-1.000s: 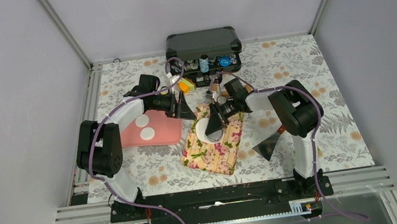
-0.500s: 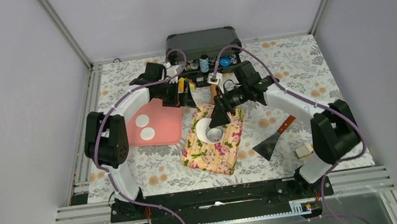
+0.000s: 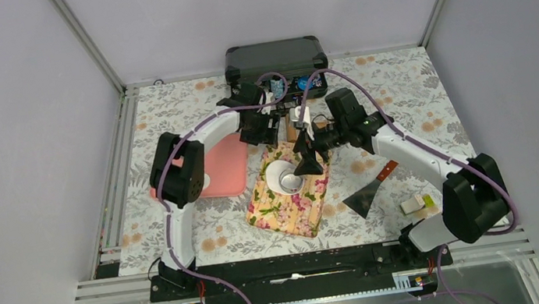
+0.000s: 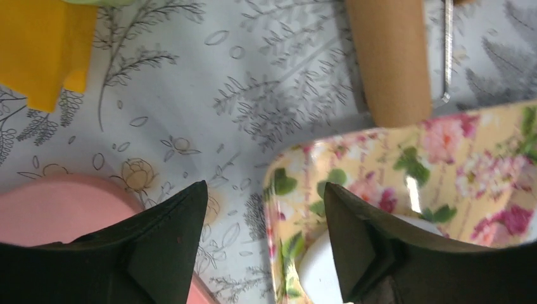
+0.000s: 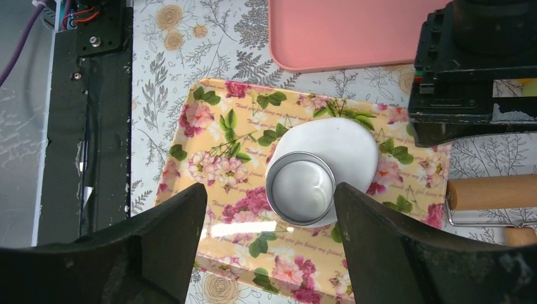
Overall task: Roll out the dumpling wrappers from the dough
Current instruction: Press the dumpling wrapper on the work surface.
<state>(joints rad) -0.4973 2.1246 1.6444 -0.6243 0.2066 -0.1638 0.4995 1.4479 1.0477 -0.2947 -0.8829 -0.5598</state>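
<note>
One flat white patch of dough (image 5: 348,149) lies on the floral tray (image 5: 209,164), toward that tray's far edge. The round silver tin (image 5: 299,188) sits on the dough's near side, its rim overlapping the edge of the patch.

The right gripper (image 5: 271,187) is tilted well over, above and to the right of the tin. Its fingers are spread wide, the tin shows in the gap between them from the wrist view, and nothing is gripped.

Over to the left gripper (image 4: 265,187): fingers apart too, and empty. It hovers over the strip of desk (image 3: 417,101) between the pink tray (image 4: 50,209) and the floral tray's far left corner.

The wooden rolling pin (image 4: 386,57) lies just off the floral tray's far edge, one end right at that edge. A yellow piece (image 4: 44,44) lies beyond the pink tray's far edge.

On the pink tray, just left of the floral one, a sliver of a white dumpling wrapper (image 3: 206,181) peeks out beside the left arm's elbow. The rest is hidden.

Further out, a scraper (image 3: 366,196) rests on the desk right of the floral tray. A small white-and-green block (image 3: 415,203) lies nearer the right edge, and an open black case (image 3: 275,58) stands at the middle of the far edge.
</note>
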